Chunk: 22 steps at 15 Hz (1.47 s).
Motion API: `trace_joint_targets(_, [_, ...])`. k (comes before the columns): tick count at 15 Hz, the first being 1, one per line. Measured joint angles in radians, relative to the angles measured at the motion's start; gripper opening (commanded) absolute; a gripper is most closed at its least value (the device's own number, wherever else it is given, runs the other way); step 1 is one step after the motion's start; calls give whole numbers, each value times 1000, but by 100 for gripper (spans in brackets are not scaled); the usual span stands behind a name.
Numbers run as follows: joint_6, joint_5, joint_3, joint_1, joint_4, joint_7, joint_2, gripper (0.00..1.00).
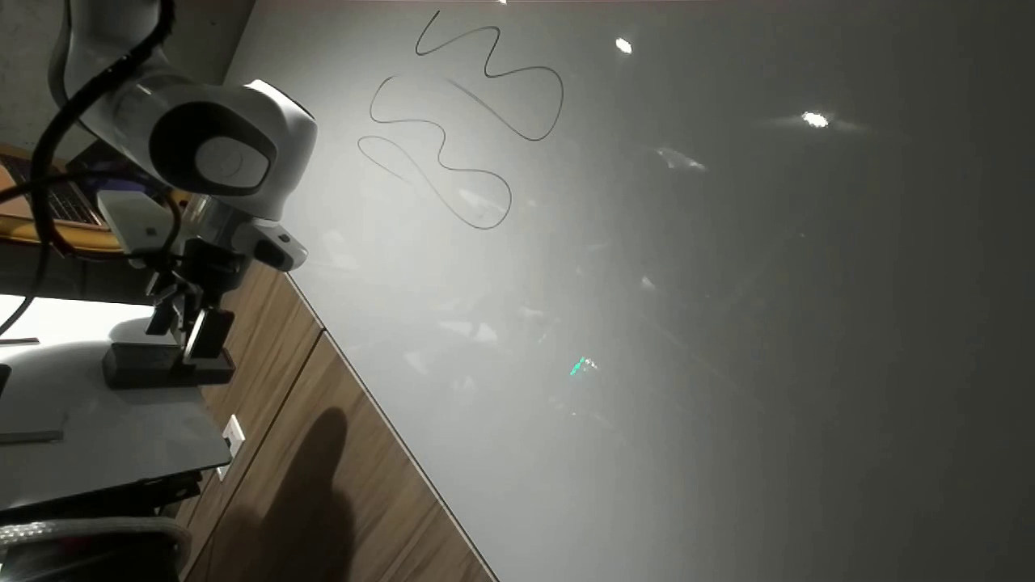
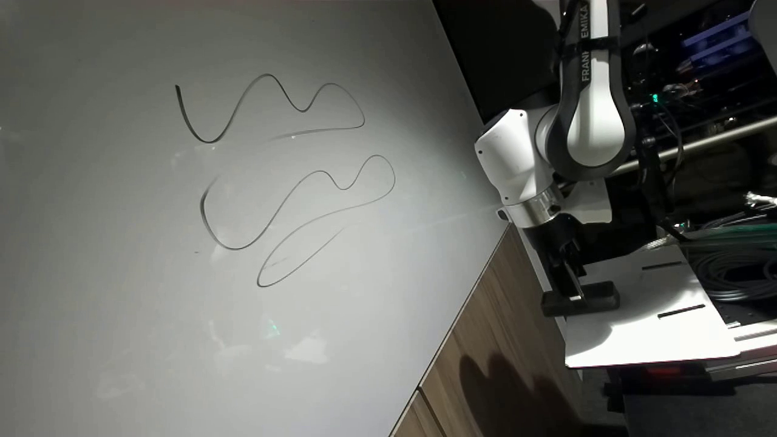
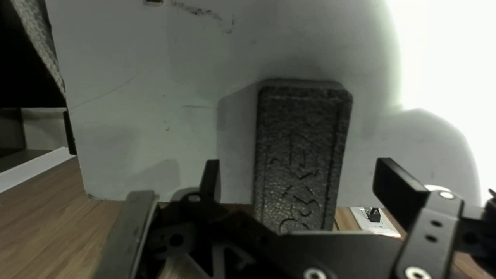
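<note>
The claw (image 3: 299, 170) stood wide over the dark block (image 3: 302, 124), probably to clear its long sides, at the end overhanging the desk (image 2: 655, 340).

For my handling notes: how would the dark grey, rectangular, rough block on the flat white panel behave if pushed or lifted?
The block probably won't roll, given its flat, rectangular shape. Its coarse surface suggests decent grip. One end appears to overhang the panel, so an outward push might tip it.
</note>
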Motion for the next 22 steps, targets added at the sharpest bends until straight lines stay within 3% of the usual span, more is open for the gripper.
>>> trace_joint_targets(1, [1, 4, 0, 0, 0, -3, 2, 95])
trace_joint_targets(2, [1, 8, 0, 0, 0, -6, 2, 74])
trace_joint_targets(4, [2, 11, 0, 0, 1, -10, 2, 68])
trace_joint_targets(9, [3, 12, -2, 0, 2, -14, 2, 30])
trace_joint_targets(17, [4, 14, -6, 2, 3, -20, 2, 27])
trace_joint_targets(22, [-3, 59, 20, 43, 17, -29, -30, 27])
